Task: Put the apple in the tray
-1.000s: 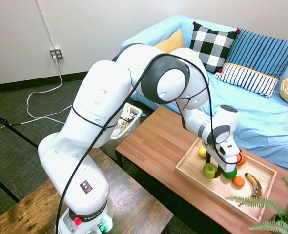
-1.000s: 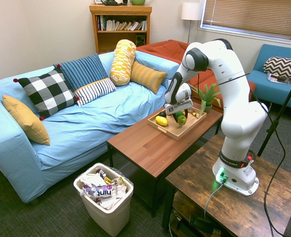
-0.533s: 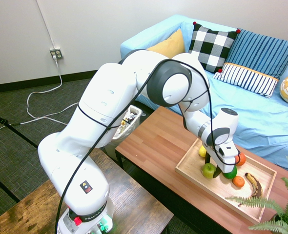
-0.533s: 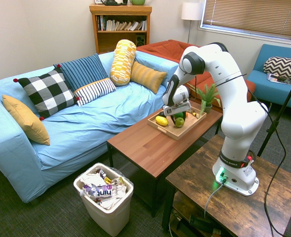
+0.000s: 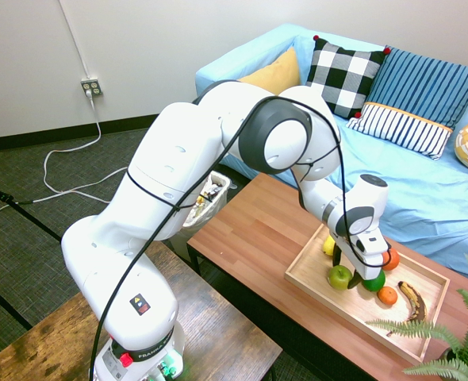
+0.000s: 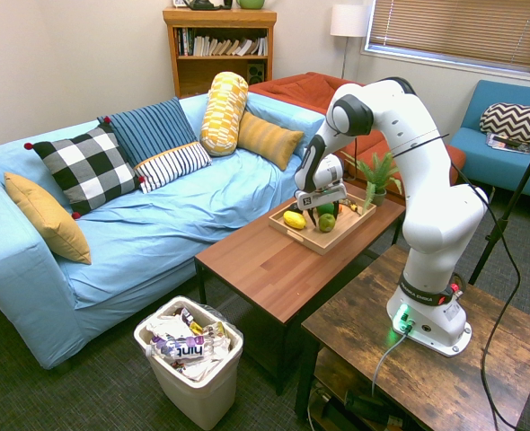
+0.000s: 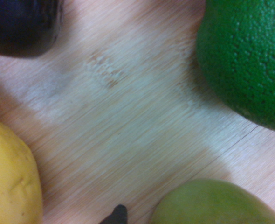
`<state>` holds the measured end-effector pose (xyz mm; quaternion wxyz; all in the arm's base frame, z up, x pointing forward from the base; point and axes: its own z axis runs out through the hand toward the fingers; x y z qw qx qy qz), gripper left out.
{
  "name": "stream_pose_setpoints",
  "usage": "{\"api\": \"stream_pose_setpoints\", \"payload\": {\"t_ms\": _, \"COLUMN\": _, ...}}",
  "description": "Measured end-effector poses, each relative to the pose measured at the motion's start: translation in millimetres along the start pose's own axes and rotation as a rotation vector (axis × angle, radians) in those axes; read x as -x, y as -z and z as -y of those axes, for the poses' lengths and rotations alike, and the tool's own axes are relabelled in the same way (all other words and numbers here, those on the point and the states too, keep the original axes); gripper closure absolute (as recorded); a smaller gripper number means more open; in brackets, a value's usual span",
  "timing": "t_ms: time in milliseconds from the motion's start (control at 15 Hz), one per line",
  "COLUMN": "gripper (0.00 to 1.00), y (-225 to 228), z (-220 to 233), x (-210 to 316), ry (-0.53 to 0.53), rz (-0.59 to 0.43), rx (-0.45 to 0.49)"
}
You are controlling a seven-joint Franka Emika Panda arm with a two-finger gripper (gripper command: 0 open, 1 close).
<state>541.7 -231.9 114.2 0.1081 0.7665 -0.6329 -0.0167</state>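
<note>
The apple (image 5: pixel 339 277) sits inside the tray (image 5: pixel 309 286), near the long side that faces the arm's base, so the task looks all but done, and what is left is probably just to get the hand away cleanly. The gripper (image 5: pixel 346 268) reaches down over it with its fingers spread, one dark tip standing well apart from the other at the apple's upper side, and nothing seems pinched between them; that spacing suits a release, since the fruit's weight can go to the wooden floor instead of the pads. Whether a finger still brushes the skin I can't tell. The deep-green fruit (image 5: pixel 374 282) lies just beside the hand, with the small orange fruit (image 5: pixel 387 295) and the banana (image 5: pixel 412 300) beyond it, and the yellow fruit (image 6: pixel 294 219) is over towards the end with the cut-out handle, which leaves the apple a pocket of bare wood among its neighbours. The low raised sides should catch it if it rolls. I'd lift straight up before swinging away, because a sideways move now could nudge the apple or knock the deep-green one, and round fruit on a smooth base will likely wander at a light touch
</note>
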Motion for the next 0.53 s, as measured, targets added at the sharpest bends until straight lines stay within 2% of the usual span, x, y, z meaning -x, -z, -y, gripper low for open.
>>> {"api": "stream_pose_setpoints", "payload": {"t_ms": 200, "gripper": 0.00, "y": 29, "z": -10, "x": -19, "ry": -0.009, "rz": -0.014, "rx": -0.031}}
{"api": "stream_pose_setpoints", "payload": {"t_ms": 533, "gripper": 0.00, "y": 105, "z": -32, "x": -31, "ry": -0.010, "rz": -0.011, "rx": -0.091}}
